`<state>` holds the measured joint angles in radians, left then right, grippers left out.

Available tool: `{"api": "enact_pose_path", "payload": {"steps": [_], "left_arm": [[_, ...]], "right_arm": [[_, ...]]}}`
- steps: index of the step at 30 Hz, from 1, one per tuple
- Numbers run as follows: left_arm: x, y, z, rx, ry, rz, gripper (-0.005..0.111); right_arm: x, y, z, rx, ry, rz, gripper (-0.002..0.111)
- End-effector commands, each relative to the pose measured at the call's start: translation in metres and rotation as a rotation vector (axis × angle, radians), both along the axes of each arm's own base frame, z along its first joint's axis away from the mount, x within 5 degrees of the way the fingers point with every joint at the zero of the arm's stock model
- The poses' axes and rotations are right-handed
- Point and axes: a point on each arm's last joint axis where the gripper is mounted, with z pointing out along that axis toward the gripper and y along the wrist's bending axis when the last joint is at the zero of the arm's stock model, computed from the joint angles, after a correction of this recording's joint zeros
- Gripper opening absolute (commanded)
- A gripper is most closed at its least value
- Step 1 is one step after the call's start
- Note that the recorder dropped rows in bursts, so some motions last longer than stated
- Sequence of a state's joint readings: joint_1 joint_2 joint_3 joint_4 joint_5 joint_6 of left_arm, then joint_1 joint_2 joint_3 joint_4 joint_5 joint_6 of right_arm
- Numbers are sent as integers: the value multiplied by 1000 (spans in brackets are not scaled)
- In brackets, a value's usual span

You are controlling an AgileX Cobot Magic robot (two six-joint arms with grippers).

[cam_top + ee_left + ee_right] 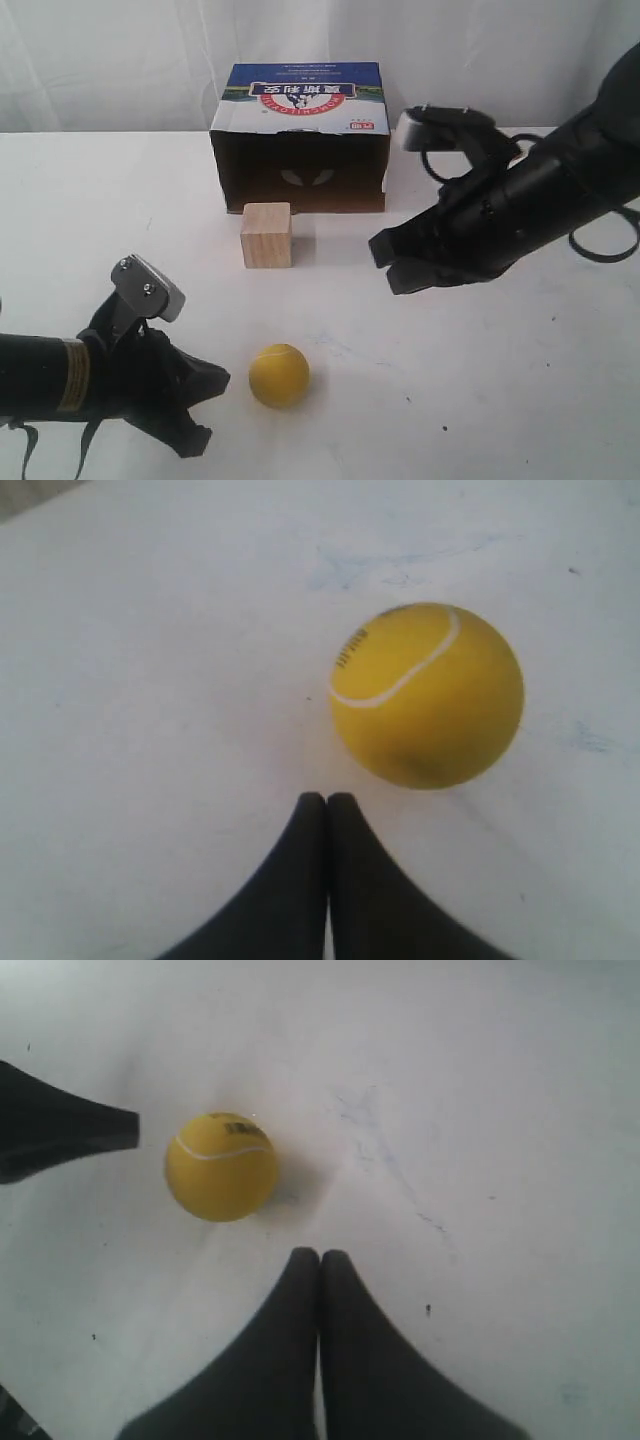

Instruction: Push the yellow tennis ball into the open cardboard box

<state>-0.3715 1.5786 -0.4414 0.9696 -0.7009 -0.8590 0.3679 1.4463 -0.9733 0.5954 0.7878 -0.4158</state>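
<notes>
A white table (480, 400) fills the lower part of the scene. Its matte top carries a few small dark specks (444, 429) and, seen close in the wrist views, faint bluish scuffs (380, 565). Behind it hangs a white cloth backdrop (120, 60) with soft vertical folds. The light is even and diffuse, leaving only pale, soft-edged shadows on the tabletop.

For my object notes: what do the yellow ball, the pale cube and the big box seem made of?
Yellow tennis ball: felt or rubber, matte, white seam. Small pale cube: apparently bare wood, faint grain. Open brown box: cardboard, printed blue top.
</notes>
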Motion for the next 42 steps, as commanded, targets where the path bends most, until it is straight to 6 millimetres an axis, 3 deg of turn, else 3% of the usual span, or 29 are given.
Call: {"api": "enact_pose_path", "payload": {"steps": [1,12,42], "left_arm": [[-4,-9,-12,-77,32,-77,0],[-4,-13,-22,-127,70,-93,0],[2,-16,-14,-238,39,-33,0]], "right_arm": [[3,13,-14,2,28,-3,0],[-7,18,-38,-25,278,80,0],[-6,20,-37,4,270,57,0]]}}
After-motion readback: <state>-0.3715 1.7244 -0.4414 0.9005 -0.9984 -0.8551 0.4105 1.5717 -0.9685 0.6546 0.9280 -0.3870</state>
